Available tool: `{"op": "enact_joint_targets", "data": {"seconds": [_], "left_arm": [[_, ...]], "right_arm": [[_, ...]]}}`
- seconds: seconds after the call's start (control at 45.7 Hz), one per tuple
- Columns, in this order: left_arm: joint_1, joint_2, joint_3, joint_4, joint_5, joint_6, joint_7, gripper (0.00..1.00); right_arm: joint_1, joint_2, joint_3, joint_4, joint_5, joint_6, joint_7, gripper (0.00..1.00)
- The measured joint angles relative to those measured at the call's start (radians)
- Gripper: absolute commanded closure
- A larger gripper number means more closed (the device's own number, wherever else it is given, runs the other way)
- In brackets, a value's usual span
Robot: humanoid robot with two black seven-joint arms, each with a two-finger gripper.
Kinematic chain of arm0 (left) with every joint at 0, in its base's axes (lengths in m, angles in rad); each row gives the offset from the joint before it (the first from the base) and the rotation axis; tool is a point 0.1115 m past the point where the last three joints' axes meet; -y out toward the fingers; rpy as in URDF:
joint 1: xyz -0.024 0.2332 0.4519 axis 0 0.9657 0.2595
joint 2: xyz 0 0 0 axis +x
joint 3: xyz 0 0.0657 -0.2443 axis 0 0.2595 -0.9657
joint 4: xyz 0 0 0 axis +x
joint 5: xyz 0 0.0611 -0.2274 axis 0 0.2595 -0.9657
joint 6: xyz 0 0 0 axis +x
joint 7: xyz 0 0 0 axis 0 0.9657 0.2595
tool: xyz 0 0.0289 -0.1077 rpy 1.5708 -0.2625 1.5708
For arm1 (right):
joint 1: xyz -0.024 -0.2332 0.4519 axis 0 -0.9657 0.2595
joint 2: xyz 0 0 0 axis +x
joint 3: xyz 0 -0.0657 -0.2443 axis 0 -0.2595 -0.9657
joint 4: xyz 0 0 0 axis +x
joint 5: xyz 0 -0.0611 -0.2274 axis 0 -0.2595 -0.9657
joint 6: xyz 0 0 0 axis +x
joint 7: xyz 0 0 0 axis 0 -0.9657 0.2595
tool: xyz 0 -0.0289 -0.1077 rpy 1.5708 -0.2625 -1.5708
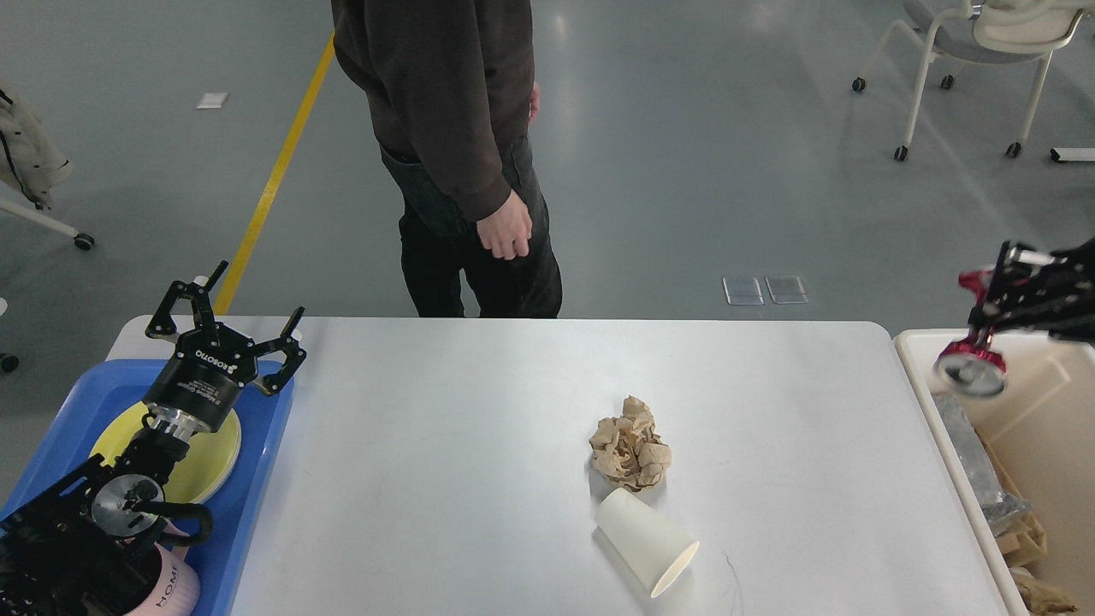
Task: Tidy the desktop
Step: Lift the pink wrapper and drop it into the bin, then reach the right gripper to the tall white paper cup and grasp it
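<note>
Grey polished floor [684, 171] all round, with a yellow line [274, 180] running diagonally toward the near left. Filling the middle of the view: the desktop [445, 479], a large white rectangular table with rounded far corners, its far edge running across at mid-height and its near edge lost below the frame.

Far left, a blue plastic tray [261, 479] lying over the table's left edge, carrying a round pale yellow plate [210, 466] and, at the bottom corner, a pink mug [175, 590]. Above that tray, the left pincer [227, 321], black, fingers spread wide apart and gripping nothing, reaching up over the table's far left corner.

Behind the far edge, a standing person in dark clothes [445, 128], close to the table, one hand [505, 227] hanging down.

Broad bare white surface between the tray and the centre. Right of centre, a crumpled ball of brown paper [630, 445]; just beside it on the near side, perhaps touching, a white paper cup [646, 541] on its side, mouth turned toward the near right. More bare surface from there out to the right edge.

Hard against that right edge, a cream plastic bin [920, 376] with grey and brown waste inside. Over the bin, the right pincer [984, 338], black, gripping a red and silver metal object [971, 368]. Top right, a white wheeled chair [984, 51], well apart from the table.
</note>
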Motion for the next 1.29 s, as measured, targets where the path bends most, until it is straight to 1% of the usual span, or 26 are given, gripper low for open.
{"op": "enact_joint_targets", "data": {"seconds": [0.066,0.109,0.175,0.241,0.35,0.416,0.504,0.569,0.591,0.613,0.635,0.657,0.679,0.744,0.81,1.117,1.182,1.226,1.292], "left_arm": [[0.001,0.001,0.0,0.0,0.0,0.0,0.0,0.0],[0.001,0.001,0.0,0.0,0.0,0.0,0.0,0.0],[0.001,0.001,0.0,0.0,0.0,0.0,0.0,0.0],[0.001,0.001,0.0,0.0,0.0,0.0,0.0,0.0],[0.001,0.001,0.0,0.0,0.0,0.0,0.0,0.0],[0.001,0.001,0.0,0.0,0.0,0.0,0.0,0.0],[0.001,0.0,0.001,0.0,0.0,0.0,0.0,0.0],[0.0,-0.001,0.001,0.0,0.0,0.0,0.0,0.0],[0.0,-0.001,0.001,0.0,0.0,0.0,0.0,0.0],[0.0,-0.001,0.002,0.0,0.0,0.0,0.0,0.0],[0.0,-0.001,0.002,0.0,0.0,0.0,0.0,0.0],[0.0,-0.001,0.002,0.0,0.0,0.0,0.0,0.0],[0.0,-0.001,0.002,0.0,0.0,0.0,0.0,0.0],[0.0,-0.001,0.002,0.0,0.0,0.0,0.0,0.0],[0.0,-0.001,0.002,0.0,0.0,0.0,0.0,0.0],[0.0,-0.001,0.002,0.0,0.0,0.0,0.0,0.0],[0.0,-0.001,0.002,0.0,0.0,0.0,0.0,0.0],[0.0,-0.001,0.002,0.0,0.0,0.0,0.0,0.0],[0.0,-0.001,0.002,0.0,0.0,0.0,0.0,0.0]], "right_arm": [[0.042,-0.016,-0.016,-0.021,-0.047,0.041,0.006,1.0],[0.046,-0.023,-0.025,-0.042,-0.078,0.045,0.007,1.0],[0.011,-0.036,-0.032,-0.097,-0.128,0.023,0.008,1.0],[-0.096,-0.055,-0.024,-0.178,-0.165,-0.036,0.008,1.0],[-0.376,-0.075,0.028,-0.358,-0.183,-0.164,0.02,1.0],[-0.58,-0.08,0.095,-0.473,-0.184,-0.241,0.034,1.0],[-0.848,-0.068,0.222,-0.624,-0.181,-0.343,0.045,1.0],[-1.068,-0.034,0.355,-0.739,-0.179,-0.42,0.046,1.0],[-1.131,-0.021,0.394,-0.77,-0.179,-0.439,0.046,0.94],[-1.194,-0.008,0.433,-0.801,-0.178,-0.456,0.045,0.83],[-1.257,0.005,0.472,-0.832,-0.178,-0.471,0.044,0.35],[-1.413,0.034,0.555,-0.901,-0.178,-0.498,0.042,0.02],[-1.471,0.045,0.583,-0.924,-0.177,-0.504,0.04,0.0],[-1.552,0.07,0.655,-0.975,-0.179,-0.514,0.038,0.0],[-1.589,0.084,0.696,-0.994,-0.18,-0.516,0.036,0.0],[-1.596,0.092,0.727,-0.997,-0.182,-0.515,0.037,0.0],[-1.571,0.09,0.727,-0.967,-0.183,-0.507,0.036,0.0],[-1.519,0.079,0.72,-0.91,-0.184,-0.496,0.036,0.0],[-1.373,0.034,0.687,-0.78,-0.188,-0.456,0.037,0.0]]}}
